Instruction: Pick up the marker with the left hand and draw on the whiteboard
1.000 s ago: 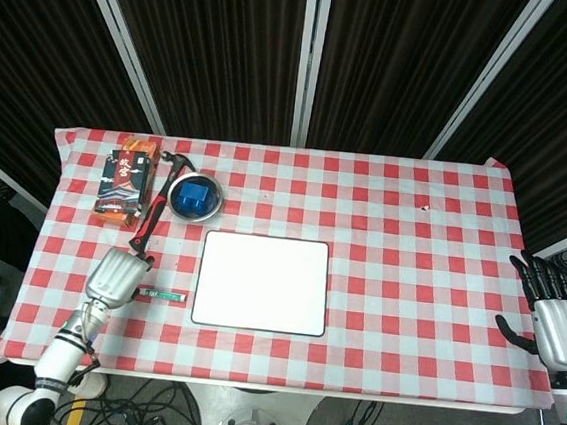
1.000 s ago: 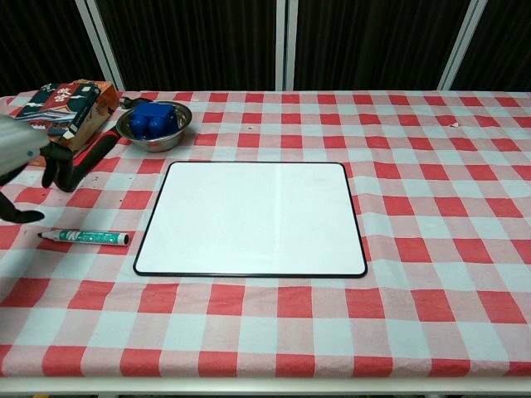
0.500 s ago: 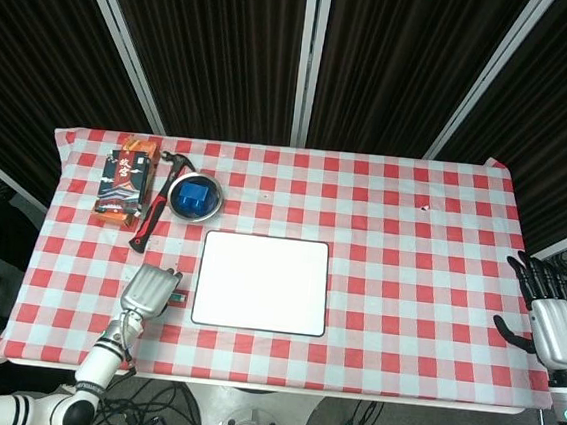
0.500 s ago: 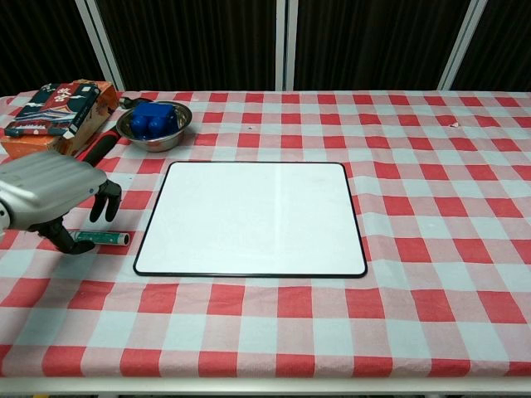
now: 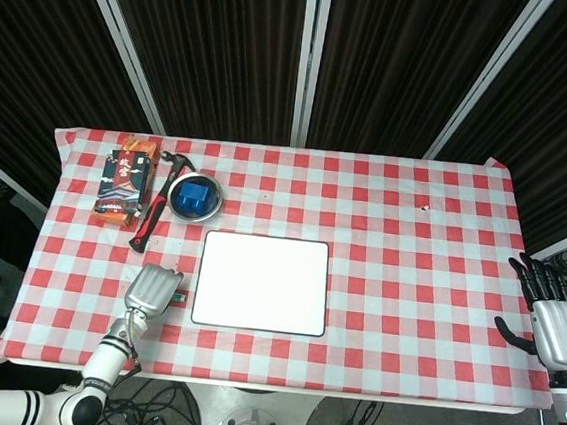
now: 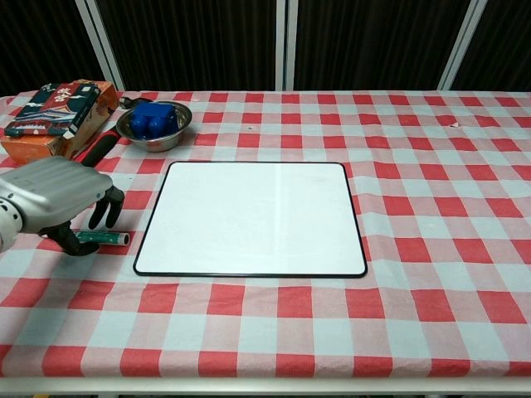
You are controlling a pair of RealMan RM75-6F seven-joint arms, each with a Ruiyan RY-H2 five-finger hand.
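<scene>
The green-and-white marker [image 6: 105,238] lies flat on the checked cloth just left of the whiteboard [image 6: 253,217]. My left hand [image 6: 60,195] hovers over the marker's left part, with fingers [image 6: 113,212] curved down behind it and the thumb in front, a small gap still showing. In the head view the left hand [image 5: 154,288] hides nearly all of the marker [image 5: 181,296], beside the whiteboard [image 5: 262,282]. My right hand [image 5: 559,329] hovers at the table's right edge, fingers spread and holding nothing.
A steel bowl [image 6: 153,124] with blue objects, a hammer [image 6: 95,149] with a red-and-black handle and an orange box [image 6: 58,112] stand at the back left, behind the left hand. The bowl [image 5: 196,198] sits just above the whiteboard's top left corner.
My left hand came in from the left and down over the marker, then settled slightly lower around it. The marker, whiteboard and right hand stayed in place.
</scene>
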